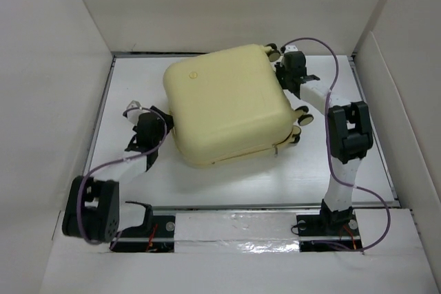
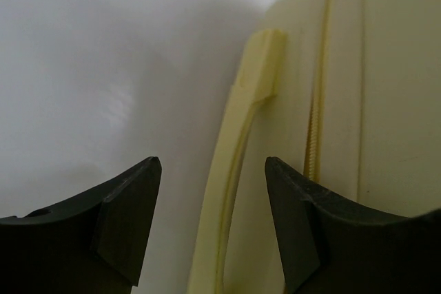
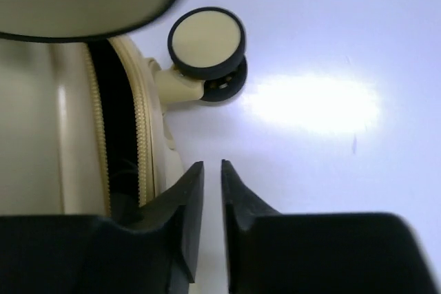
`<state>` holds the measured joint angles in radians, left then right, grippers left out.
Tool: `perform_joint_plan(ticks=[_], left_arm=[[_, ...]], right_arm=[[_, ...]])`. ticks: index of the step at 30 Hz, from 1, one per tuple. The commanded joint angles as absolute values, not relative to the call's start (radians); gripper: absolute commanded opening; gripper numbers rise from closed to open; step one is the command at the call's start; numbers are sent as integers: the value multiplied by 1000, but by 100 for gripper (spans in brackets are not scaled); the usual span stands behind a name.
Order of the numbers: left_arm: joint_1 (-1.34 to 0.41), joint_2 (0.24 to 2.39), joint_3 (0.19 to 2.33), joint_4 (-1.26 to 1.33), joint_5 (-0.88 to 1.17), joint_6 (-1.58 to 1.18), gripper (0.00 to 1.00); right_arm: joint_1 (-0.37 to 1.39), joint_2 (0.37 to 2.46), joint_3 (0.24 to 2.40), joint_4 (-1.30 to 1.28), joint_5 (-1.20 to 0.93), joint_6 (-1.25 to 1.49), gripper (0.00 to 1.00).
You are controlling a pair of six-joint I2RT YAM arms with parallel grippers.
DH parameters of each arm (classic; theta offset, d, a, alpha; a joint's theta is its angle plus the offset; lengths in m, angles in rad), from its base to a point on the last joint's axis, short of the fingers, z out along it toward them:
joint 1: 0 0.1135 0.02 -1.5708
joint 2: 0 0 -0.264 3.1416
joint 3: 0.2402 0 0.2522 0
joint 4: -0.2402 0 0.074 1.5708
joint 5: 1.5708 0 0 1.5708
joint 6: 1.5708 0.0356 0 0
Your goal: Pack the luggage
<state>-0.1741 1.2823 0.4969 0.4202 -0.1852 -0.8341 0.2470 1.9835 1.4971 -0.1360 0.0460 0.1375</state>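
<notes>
On the white table [image 1: 227, 184] between pale walls [image 1: 207, 5] lies the luggage [image 1: 224, 101]

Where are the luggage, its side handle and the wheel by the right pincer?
luggage [image 1: 227, 101], top external view, middle of its shell.
handle [image 2: 234, 144], left wrist view, its strap.
wheel [image 3: 207, 38], right wrist view, its pale face.

Smooth, matt hard-plastic luggage [image 1: 227, 101] shell; glossy white table [image 1: 275, 177]; matt black plastic pincer [image 3: 212, 170]

Left arm [image 1: 129, 164] elbow low at near left, reaching far. Left end effector [image 2: 210, 164] spread wide. Right arm [image 1: 348, 134] stretched far right. Right end effector [image 3: 212, 165] fingers nearly together.
</notes>
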Motion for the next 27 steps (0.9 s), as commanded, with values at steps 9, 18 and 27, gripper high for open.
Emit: perform_joint_plan(ticks=[9, 18, 27], left_arm=[[-572, 829, 292, 334, -100, -856, 54], [-612, 736, 320, 259, -169, -859, 57], [-603, 818, 478, 299, -199, -824, 58]], right_arm=[[310, 2039, 1891, -152, -514, 235, 64], [213, 1996, 2120, -313, -528, 218, 95], [166, 1822, 2041, -373, -468, 161, 40]])
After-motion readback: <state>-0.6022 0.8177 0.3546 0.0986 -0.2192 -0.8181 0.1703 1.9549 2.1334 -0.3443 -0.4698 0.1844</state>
